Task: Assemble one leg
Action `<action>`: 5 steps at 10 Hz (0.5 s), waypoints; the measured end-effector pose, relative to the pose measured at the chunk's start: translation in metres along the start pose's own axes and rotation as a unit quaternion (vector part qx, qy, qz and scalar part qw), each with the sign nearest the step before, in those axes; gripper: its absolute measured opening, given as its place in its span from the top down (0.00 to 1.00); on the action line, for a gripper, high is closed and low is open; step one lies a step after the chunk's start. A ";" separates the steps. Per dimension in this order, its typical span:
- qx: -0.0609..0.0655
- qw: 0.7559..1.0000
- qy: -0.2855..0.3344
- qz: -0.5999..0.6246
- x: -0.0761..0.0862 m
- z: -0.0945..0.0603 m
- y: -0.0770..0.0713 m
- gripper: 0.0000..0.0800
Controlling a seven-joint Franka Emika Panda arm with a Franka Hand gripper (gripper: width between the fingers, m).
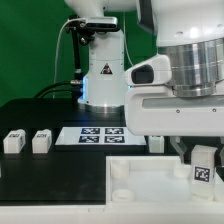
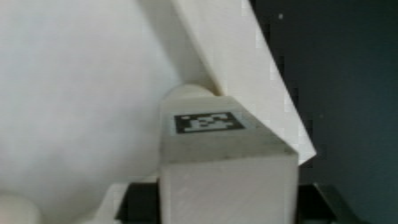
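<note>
The leg (image 1: 203, 166) upright between the jaws, tight in their grip, over the white panel (image 1: 140, 186).

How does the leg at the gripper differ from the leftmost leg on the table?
The gripped leg stands upright in the gripper, over the white panel; the leftmost leg rests free on the black table. The gripped leg shows its tag to the camera; the leftmost leg's tag is too small to make out. Both are small white blocky posts.
</note>
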State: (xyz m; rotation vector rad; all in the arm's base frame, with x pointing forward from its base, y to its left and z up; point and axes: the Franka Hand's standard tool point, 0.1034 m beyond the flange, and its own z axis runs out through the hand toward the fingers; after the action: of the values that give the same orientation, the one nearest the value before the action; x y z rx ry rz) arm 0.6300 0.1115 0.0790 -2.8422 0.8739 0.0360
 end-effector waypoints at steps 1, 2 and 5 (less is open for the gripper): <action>0.004 0.997 -0.002 0.075 0.000 0.000 0.001 0.62; 0.010 0.986 -0.007 0.165 0.002 0.001 0.003 0.62; 0.021 0.920 -0.024 0.390 -0.002 0.002 0.001 0.62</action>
State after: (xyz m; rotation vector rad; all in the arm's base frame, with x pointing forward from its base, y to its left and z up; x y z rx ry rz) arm 0.6276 0.1121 0.0770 -2.2484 1.8898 0.1780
